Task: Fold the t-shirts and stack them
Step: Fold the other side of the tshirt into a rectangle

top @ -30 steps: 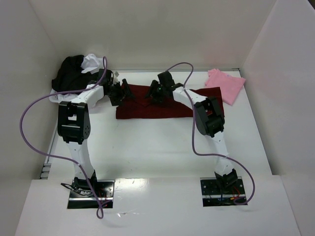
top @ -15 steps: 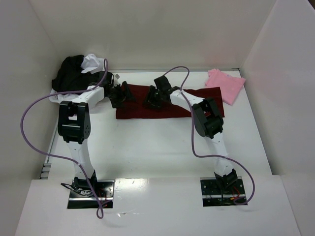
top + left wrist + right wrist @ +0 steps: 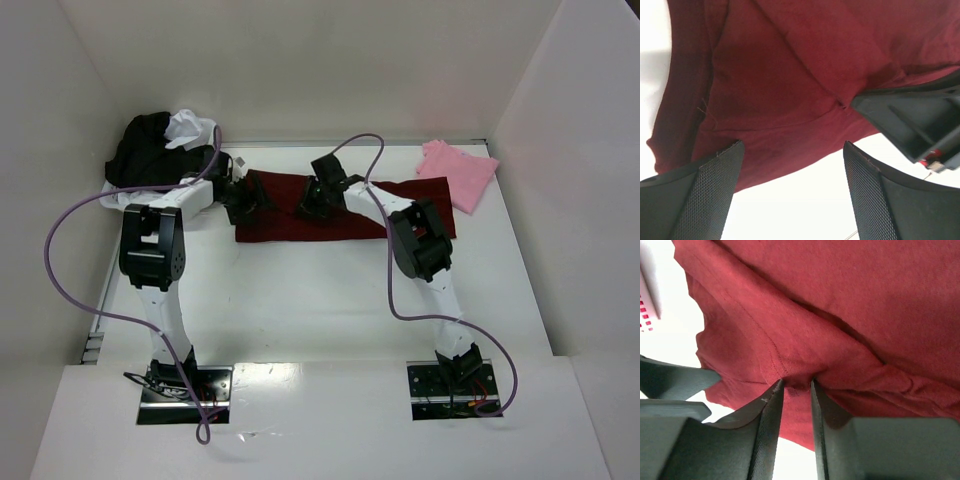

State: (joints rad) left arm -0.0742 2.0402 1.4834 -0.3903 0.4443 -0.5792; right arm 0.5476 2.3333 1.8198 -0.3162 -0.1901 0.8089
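Observation:
The dark maroon t-shirt (image 3: 345, 226) lies as a long folded strip across the far middle of the table. My right gripper (image 3: 309, 203) sits on its left half, closing on a fold of the maroon cloth (image 3: 840, 300), which bunches between the tips of the right gripper (image 3: 797, 385). My left gripper (image 3: 243, 197) is at the strip's left end. In the left wrist view the left gripper (image 3: 792, 150) is open, with bare table between its fingers and the maroon hem (image 3: 790, 75) just beyond the tips. A folded light pink t-shirt (image 3: 459, 172) lies at the far right.
Black (image 3: 145, 148) and white (image 3: 192, 128) t-shirts are heaped in a white bin (image 3: 112, 196) at the far left corner. White walls close in the table on three sides. Purple cables loop off both arms.
The right gripper has barely moved along the maroon strip and its jaws are closing onto a fold of it. The left gripper has shifted only slightly and stays open.

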